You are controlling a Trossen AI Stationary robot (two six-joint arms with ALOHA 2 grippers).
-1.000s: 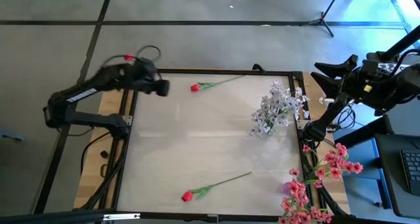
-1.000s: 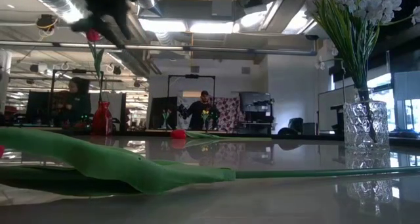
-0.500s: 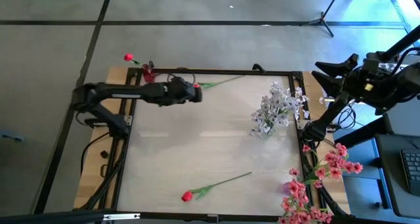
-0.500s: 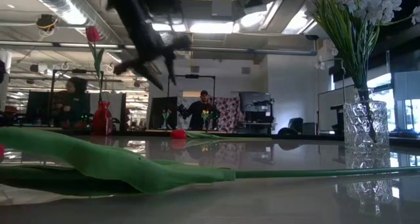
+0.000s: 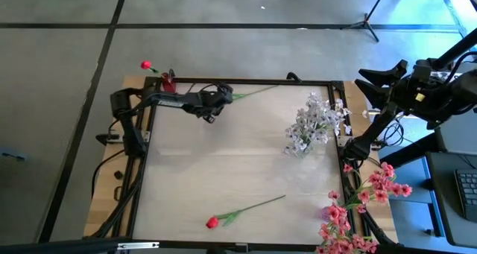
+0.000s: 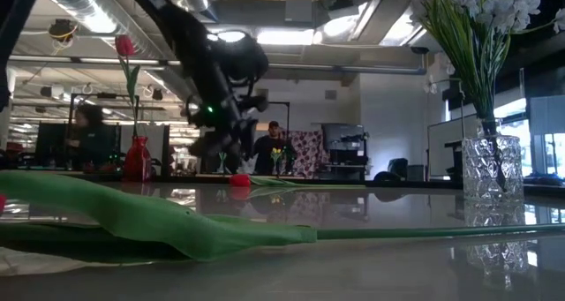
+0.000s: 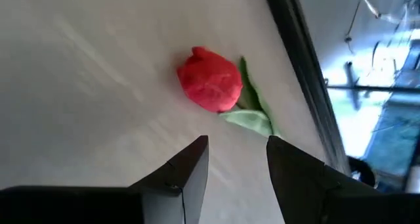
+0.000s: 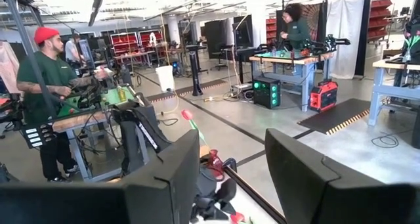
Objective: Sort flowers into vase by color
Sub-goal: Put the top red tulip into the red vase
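Since the earlier frame the left pincer [image 5: 216, 103] has swung in low over the worktop [image 5: 238, 172], fingers apart and empty. Just ahead lies a red bud [image 7: 210, 79], its stem [image 5: 257, 92] running along the far edge toward the white flowers [image 5: 313, 124].

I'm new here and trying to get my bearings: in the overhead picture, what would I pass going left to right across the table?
Small red vase with one red bud → left gripper above a red bud → clear vase of white blossoms → pink blossom sprays → right gripper.
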